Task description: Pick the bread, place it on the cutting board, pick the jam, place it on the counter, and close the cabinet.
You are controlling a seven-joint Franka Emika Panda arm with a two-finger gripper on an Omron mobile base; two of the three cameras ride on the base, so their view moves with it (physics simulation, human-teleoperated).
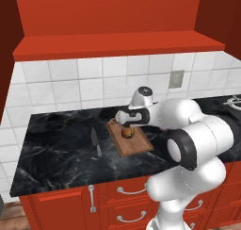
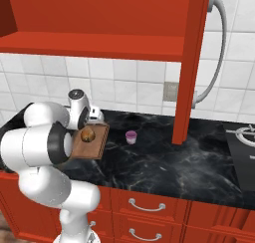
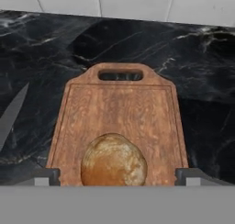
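The bread (image 1: 127, 133) (image 2: 87, 135) (image 3: 114, 161), a small golden-brown lump, lies on the brown cutting board (image 1: 134, 144) (image 2: 98, 137) (image 3: 119, 103) near the middle. My gripper (image 1: 128, 125) (image 2: 88, 127) (image 3: 117, 177) hovers just above the bread, open, its fingertips (image 3: 46, 176) set wider than the loaf on either side. The purple jam (image 2: 131, 136) stands on the black marble counter (image 1: 56, 149) (image 2: 164, 162) to the right of the board. The red cabinet (image 1: 108, 17) (image 2: 99, 13) hangs above, and its door (image 2: 191, 62) stands swung out.
A grey knife (image 1: 95, 142) (image 3: 11, 115) lies on the counter left of the board. A wall outlet (image 1: 176, 78) (image 2: 171, 91) sits in the white tiles. A stove burner (image 2: 244, 135) is at the far right. Red drawers (image 2: 147, 204) run below.
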